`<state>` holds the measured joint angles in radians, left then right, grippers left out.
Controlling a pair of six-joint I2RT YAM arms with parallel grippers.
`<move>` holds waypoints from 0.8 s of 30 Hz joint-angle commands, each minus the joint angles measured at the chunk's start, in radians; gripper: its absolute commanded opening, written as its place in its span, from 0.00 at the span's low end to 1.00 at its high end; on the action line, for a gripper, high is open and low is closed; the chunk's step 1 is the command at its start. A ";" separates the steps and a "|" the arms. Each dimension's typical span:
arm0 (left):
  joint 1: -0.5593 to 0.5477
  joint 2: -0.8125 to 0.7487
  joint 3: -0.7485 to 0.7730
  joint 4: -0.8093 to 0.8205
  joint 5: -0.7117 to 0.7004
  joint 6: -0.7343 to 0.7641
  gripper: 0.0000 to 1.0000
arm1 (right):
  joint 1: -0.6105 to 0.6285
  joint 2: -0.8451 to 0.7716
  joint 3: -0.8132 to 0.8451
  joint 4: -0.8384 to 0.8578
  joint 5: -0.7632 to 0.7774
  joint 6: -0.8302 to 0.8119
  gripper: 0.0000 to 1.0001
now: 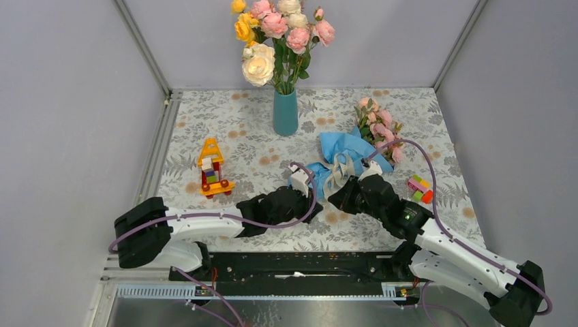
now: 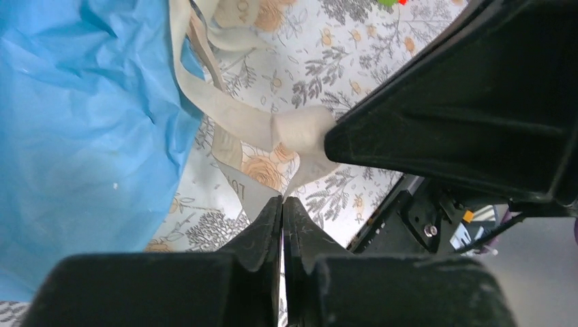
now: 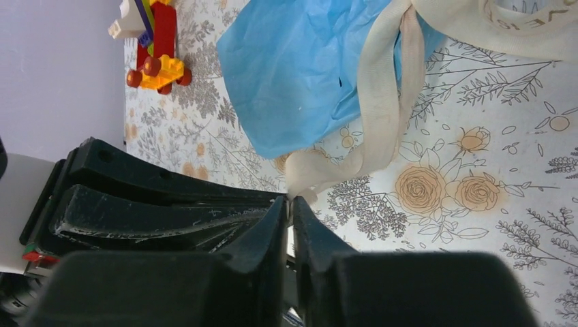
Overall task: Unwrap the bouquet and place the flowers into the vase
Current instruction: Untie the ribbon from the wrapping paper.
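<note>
Currently both arms reach to mid-table and their tips meet at the near end of the bouquet (image 1: 347, 153).

Bouquet: lies flat on the table (image 1: 204, 116), right of centre. Crinkled blue paper (image 2: 82, 136) is bunched around the stems. The flowers (image 1: 378, 126) stick out at the far end, pointing to the back right.

Ribbon (image 3: 385, 102): cream with printed lettering. It crosses the near end of the paper and trails in loops onto the table.

Left gripper (image 2: 283, 202): fingers pressed together with only a hairline between them. A pale strip of ribbon is caught at the tips.

Right gripper (image 3: 290, 204): closed the same way, with a ribbon end pinched right at the tips. The ribbon runs from there up toward the paper.

Relative position: the two grippers are just beside each other, and each shows in the other's wrist view. I cannot tell whether they touch. Both are held well above the table at the paper's near edge.

Vase (image 1: 285, 112): upright at back centre, left of the bouquet and apart from it. It holds big roses (image 1: 276, 34) in yellow, cream and pink.

Other items: a toy (image 1: 215, 170) of coloured bricks stands left of centre. Loose blocks (image 1: 419, 189) lie near the right edge, beside the right arm.
</note>
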<state>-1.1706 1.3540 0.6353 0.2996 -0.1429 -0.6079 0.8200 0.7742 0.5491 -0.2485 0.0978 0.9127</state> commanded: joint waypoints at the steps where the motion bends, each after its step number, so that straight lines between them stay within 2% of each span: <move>1: -0.001 -0.035 0.081 -0.030 -0.096 0.017 0.00 | 0.009 -0.027 0.064 -0.046 0.062 -0.026 0.23; 3: 0.002 -0.038 0.120 -0.112 -0.131 0.025 0.00 | 0.010 -0.045 0.088 -0.094 0.102 -0.055 0.40; 5: 0.016 -0.048 0.143 -0.186 -0.161 0.026 0.00 | 0.008 -0.063 0.125 -0.165 0.169 -0.085 0.46; 7: 0.042 -0.068 0.149 -0.236 -0.171 0.019 0.00 | 0.008 -0.075 0.169 -0.248 0.254 -0.113 0.57; 11: 0.125 -0.120 0.130 -0.278 -0.130 -0.004 0.00 | -0.004 -0.054 0.240 -0.371 0.350 -0.169 0.73; 15: 0.209 -0.161 0.092 -0.250 -0.020 -0.008 0.00 | -0.105 -0.014 0.236 -0.372 0.312 -0.211 0.76; 19: 0.257 -0.161 0.096 -0.283 0.035 -0.007 0.00 | -0.306 0.019 0.140 -0.205 0.082 -0.229 0.73; 24: 0.272 -0.172 0.085 -0.298 0.058 -0.007 0.00 | -0.400 0.140 0.085 -0.065 -0.035 -0.226 0.72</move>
<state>-0.9073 1.2125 0.7280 -0.0059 -0.1410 -0.6106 0.4667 0.8356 0.6590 -0.4515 0.1997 0.7082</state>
